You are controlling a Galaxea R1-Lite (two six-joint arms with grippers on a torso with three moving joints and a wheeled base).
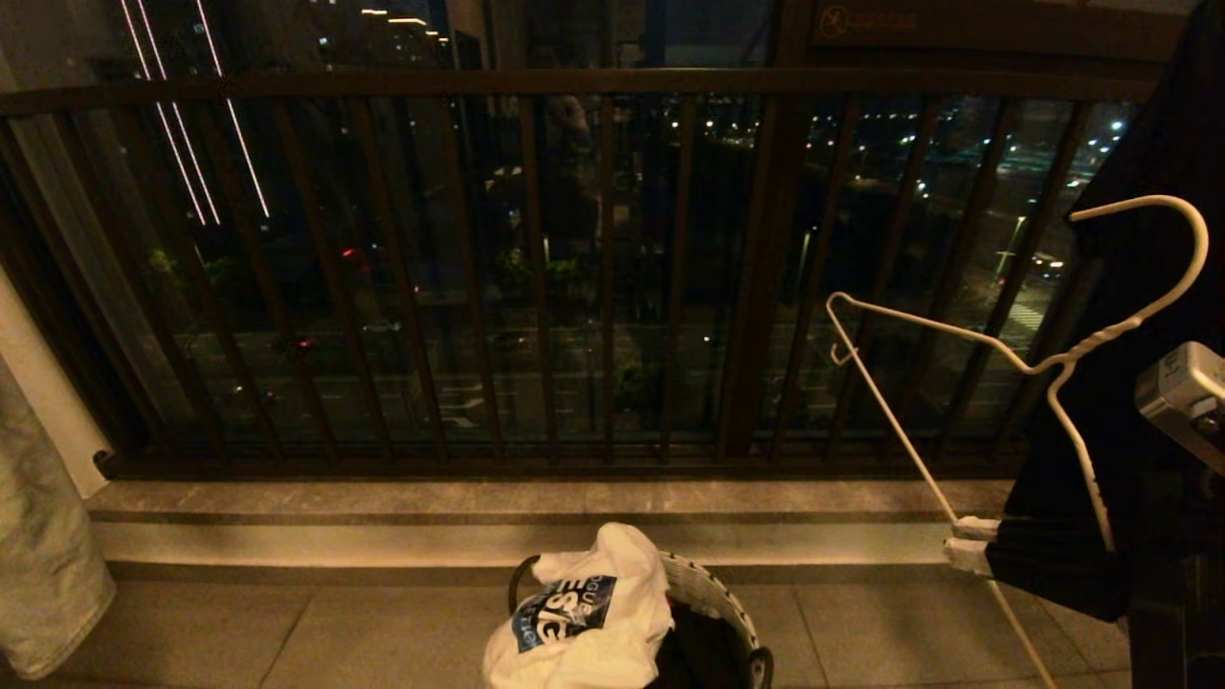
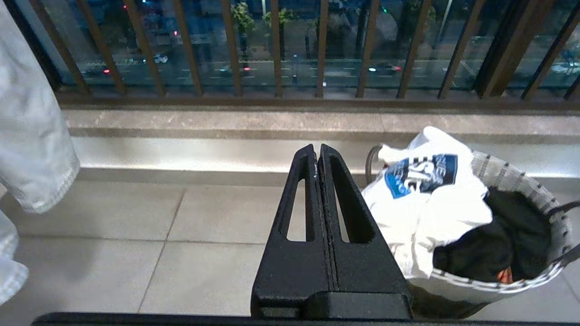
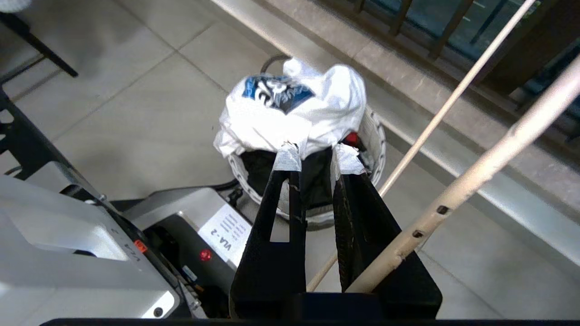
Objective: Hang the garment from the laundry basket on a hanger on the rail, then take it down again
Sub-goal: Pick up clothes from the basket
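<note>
The white garment (image 1: 584, 612) with its blue print lies bunched over the rim of the laundry basket (image 1: 718, 593) on the floor below the railing. It also shows in the left wrist view as garment (image 2: 426, 199) in basket (image 2: 507, 174), and in the right wrist view as garment (image 3: 290, 117) in basket (image 3: 376, 136). My right gripper (image 1: 968, 544), with taped tips, is shut on a shoulder arm of the white wire hanger (image 1: 919, 325), which it holds tilted in the air to the right of and above the basket. The hanger (image 3: 430, 127) crosses the right gripper (image 3: 317, 156). My left gripper (image 2: 318, 147) is shut and empty, left of the basket. The rail is out of view.
A dark railing (image 1: 536, 268) of vertical bars stands on a stone ledge (image 1: 478, 498) behind the basket. Black cloth (image 2: 498, 244) and a bit of red cloth (image 3: 351, 138) lie inside the basket. Pale fabric (image 1: 38, 555) hangs at the far left, dark fabric (image 1: 1148, 144) at the far right.
</note>
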